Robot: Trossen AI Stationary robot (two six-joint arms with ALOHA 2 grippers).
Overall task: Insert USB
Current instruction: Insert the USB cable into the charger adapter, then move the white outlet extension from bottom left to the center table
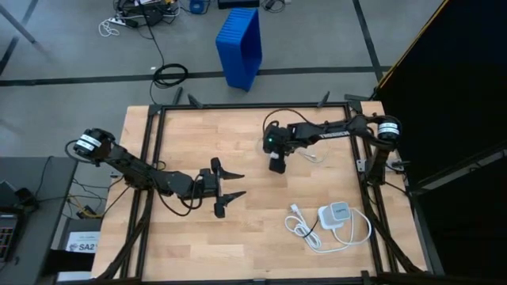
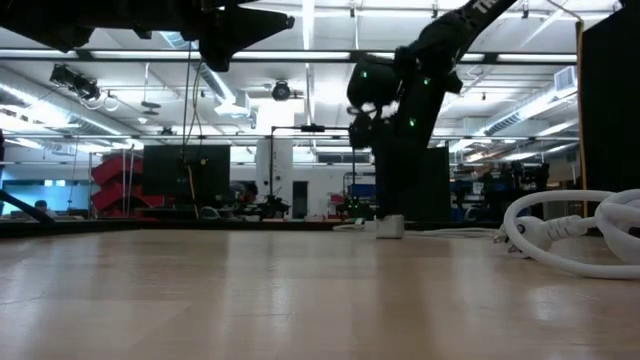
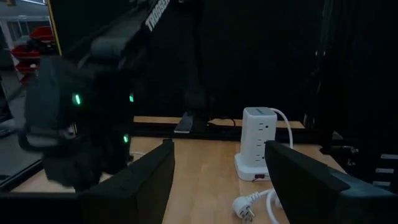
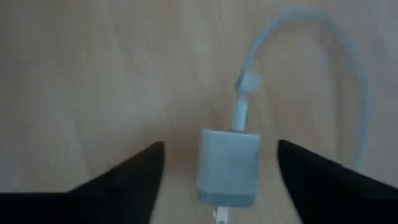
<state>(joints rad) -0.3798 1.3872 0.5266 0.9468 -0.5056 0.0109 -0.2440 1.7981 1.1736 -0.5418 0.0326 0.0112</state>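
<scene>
While the USB (image 4: 245,87) lies ungrasped between spread right gripper (image 4: 217,180) fingers, left gripper (image 1: 227,191) splayed, insertion apparently still ahead.

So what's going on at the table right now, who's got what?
Nothing is held yet. The right gripper is open and pointed down at the table, its fingers on either side of a small white charger block with the thin white USB cable plugged into it. The left gripper waits open over the middle of the table, holding nothing. The white power strip and its thick cord lie untouched near the right front corner.
</scene>
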